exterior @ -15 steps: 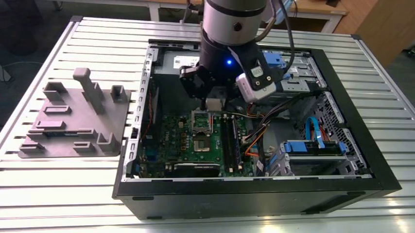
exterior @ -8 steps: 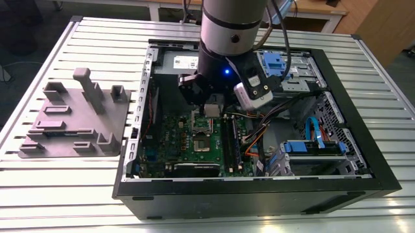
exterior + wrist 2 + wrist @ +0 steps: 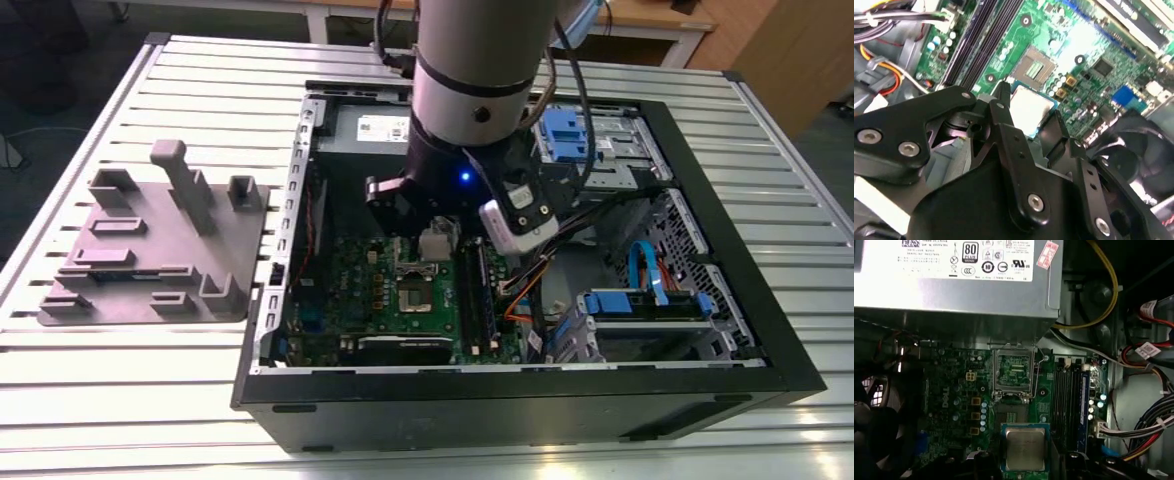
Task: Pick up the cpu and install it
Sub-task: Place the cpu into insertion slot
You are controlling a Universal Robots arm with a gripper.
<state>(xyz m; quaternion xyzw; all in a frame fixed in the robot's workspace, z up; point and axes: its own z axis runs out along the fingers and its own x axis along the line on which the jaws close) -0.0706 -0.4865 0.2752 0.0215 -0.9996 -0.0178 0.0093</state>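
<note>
- The gripper (image 3: 1029, 107) is seen in the second wrist view closed narrowly on the cpu (image 3: 1025, 447), one black finger at each of two opposite edges and the silver top left uncovered.
- The chip is held in the air above the green motherboard (image 3: 954, 405), near the open socket (image 3: 1034, 65) but not in it; the socket's contacts are exposed.
- The step in hand is judged to be bringing the chip over the socket. It is done well if the chip is kept level, its edges squared to the socket walls, and nothing is dragged across the contacts.
- Care is called for beside the memory slots (image 3: 1069, 400), which run just beside the socket.
- Further off, the power supply (image 3: 954, 285) overhangs the board's far edge, so the arm's room is judged tight.
- Outside the computer case (image 3: 747, 340), the grey holder tray (image 3: 147, 270) rests on the slatted table (image 3: 200, 80).
</note>
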